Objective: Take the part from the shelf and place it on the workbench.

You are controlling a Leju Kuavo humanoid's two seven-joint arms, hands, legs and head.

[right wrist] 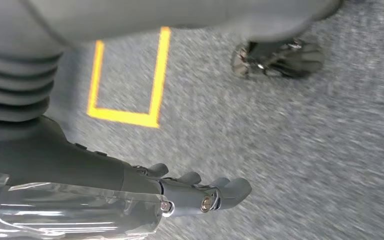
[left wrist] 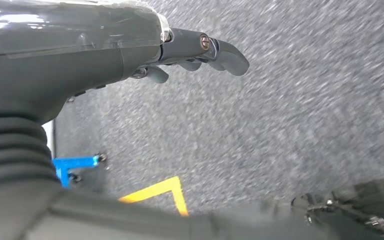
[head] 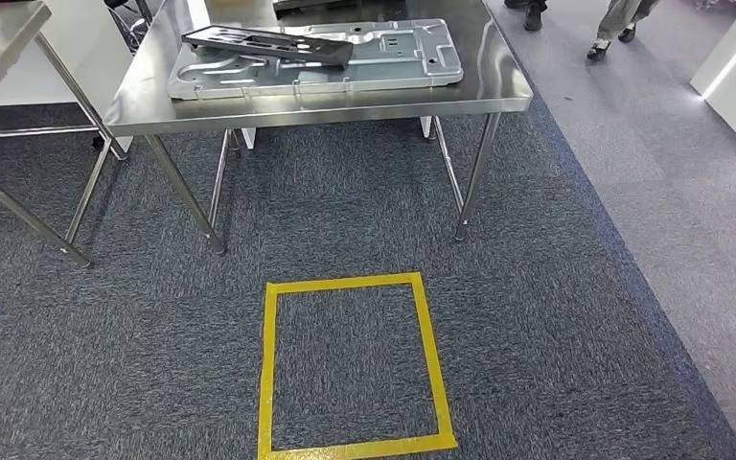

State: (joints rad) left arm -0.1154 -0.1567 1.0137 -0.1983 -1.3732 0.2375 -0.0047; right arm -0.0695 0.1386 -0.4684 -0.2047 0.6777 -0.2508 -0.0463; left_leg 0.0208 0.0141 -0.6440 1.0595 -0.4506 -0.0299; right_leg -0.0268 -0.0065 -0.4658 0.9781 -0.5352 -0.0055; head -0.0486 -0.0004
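On the workbench (head: pixel 498 91) lie two parts, dark part (head: pixel 268 43) atop silver panel (head: pixel 383 57); left robot hand (left wrist: pixel 195 52) and right robot hand (right wrist: pixel 195 192) hang empty, fingers apart.

A steel workbench (head: pixel 498 91) stood on grey carpet (head: pixel 537 316). On it lay a large silver panel (head: pixel 393 57), and a dark part (head: pixel 268 43) rested on the panel. A yellow tape square (head: pixel 268 383) marked the carpet before the workbench.
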